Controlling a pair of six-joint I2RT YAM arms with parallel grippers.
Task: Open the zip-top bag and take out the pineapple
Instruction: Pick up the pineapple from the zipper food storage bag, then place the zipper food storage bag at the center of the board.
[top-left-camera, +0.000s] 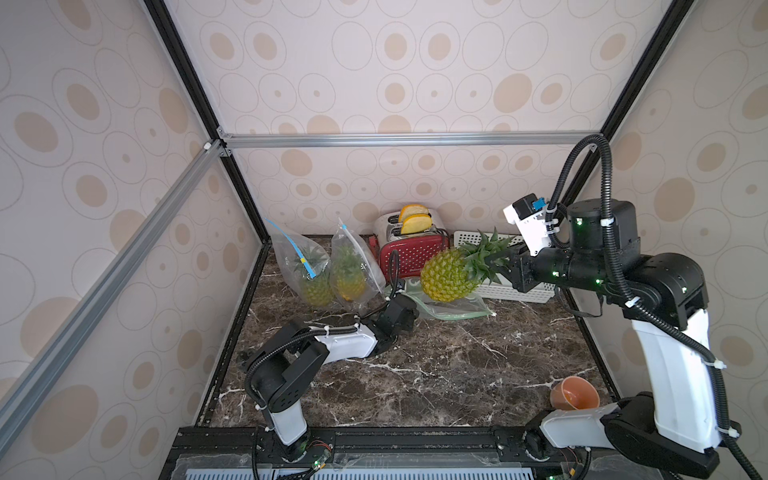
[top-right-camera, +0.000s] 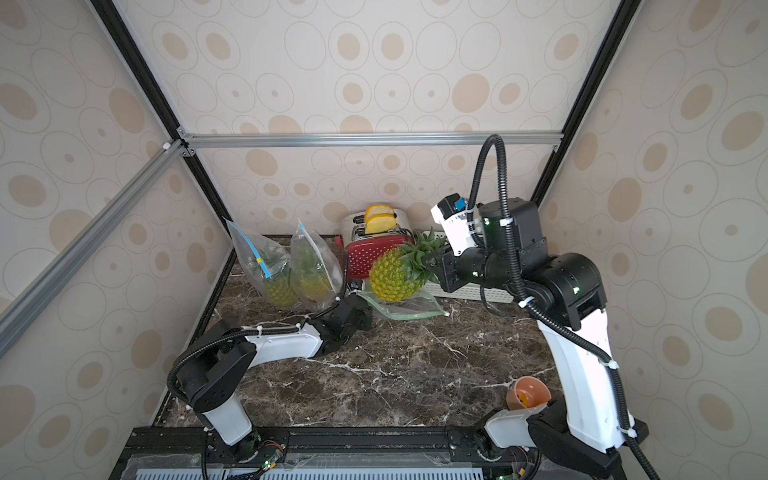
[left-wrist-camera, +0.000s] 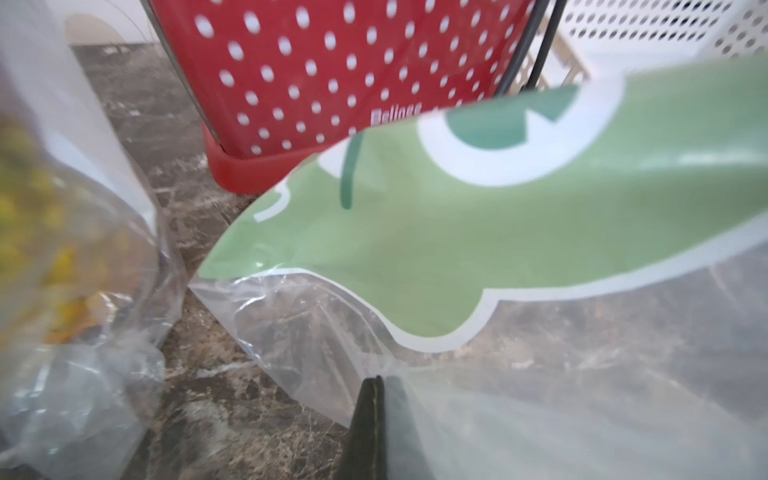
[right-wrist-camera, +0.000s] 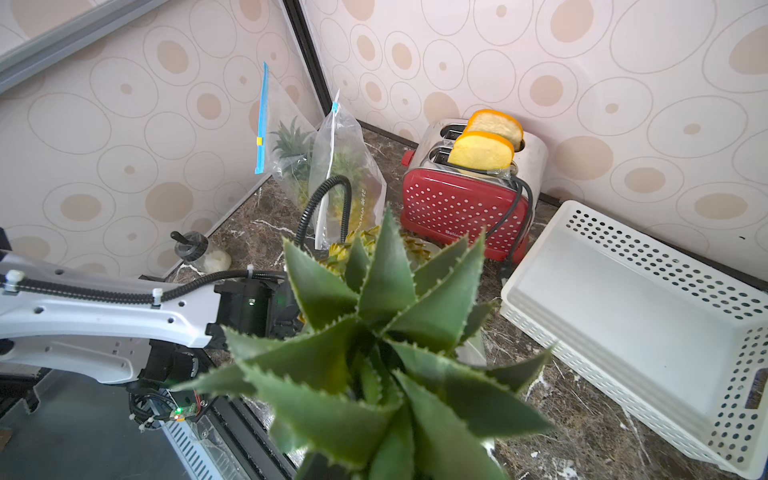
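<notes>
three pineapples (top-left-camera: 446, 276), three bags (top-left-camera: 453, 309), two toast slices (top-left-camera: 417, 224), one toaster (top-left-camera: 413, 253), one basket (top-left-camera: 515, 293)

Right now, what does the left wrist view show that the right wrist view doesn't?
Only the left wrist view: the zip-top bag close up, with its green print and its clear edge pinched in the shut left jaws.
Only the right wrist view: the pineapple crown filling the foreground, two toast slices standing in the slots, and the left arm.
Both: the red toaster, the white basket, the marble counter and a bagged pineapple.
</notes>
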